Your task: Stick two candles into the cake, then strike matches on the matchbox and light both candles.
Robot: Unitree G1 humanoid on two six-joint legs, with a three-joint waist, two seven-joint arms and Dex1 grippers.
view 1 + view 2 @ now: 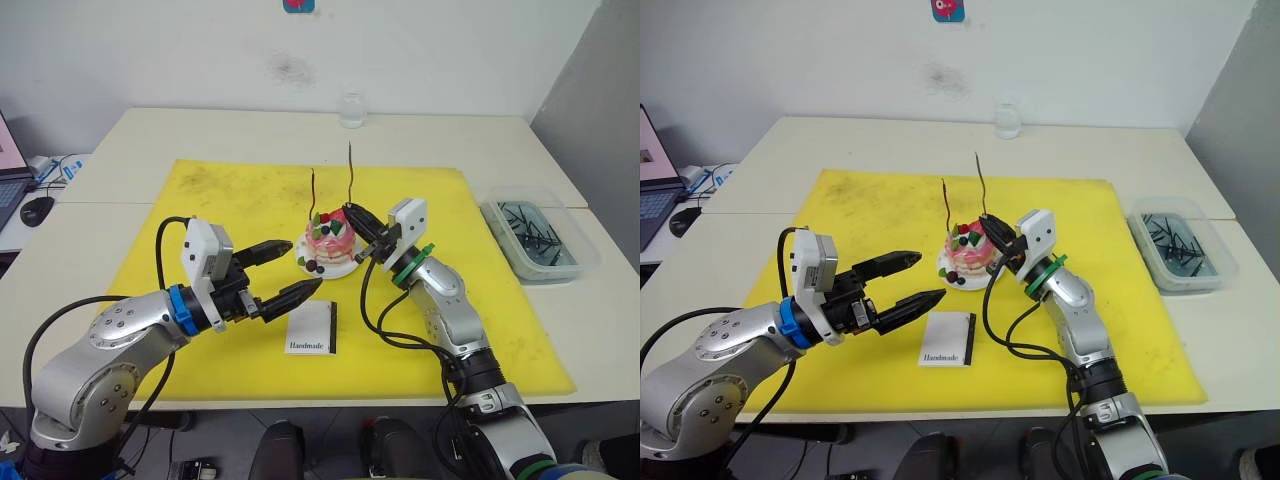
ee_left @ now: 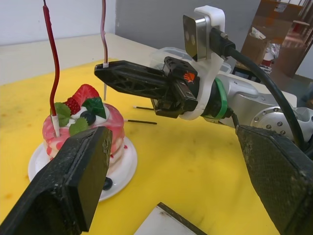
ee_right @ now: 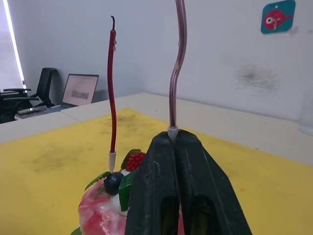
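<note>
At the centre of the left eye view the cake (image 1: 331,245) sits on its white plate (image 1: 345,268), on the yellow mat (image 1: 200,200). One candle (image 1: 313,194) is already planted upright in the cake's left side. The second candle (image 1: 352,177) is pinched at its pale lower end by the right gripper (image 1: 352,213), whose fingers are pressed together on it just above the cake's right edge. From the left wrist view the pale stick tip (image 2: 105,81) appears to hang beside or slightly behind the cake top, not yet pushed in; whether it touches the frosting cannot be told.

The left gripper (image 1: 292,272) is held spread and empty, lower left of the cake, above the mat. The matchbox (image 1: 312,328) lies flat below the cake, near the lower centre of the frame. Two matches (image 2: 139,114) are seen lying on the mat beyond the cake in the left wrist view.

The step in hand is judged to be the planting of the second candle. The stick should be kept vertical and brought over a bare patch of frosting, clear of the strawberry and of the first candle, then pressed straight down. The grip should be released only once the candle stands unaided, and the fingers drawn away sideways so the thin candle is not tipped.
</note>
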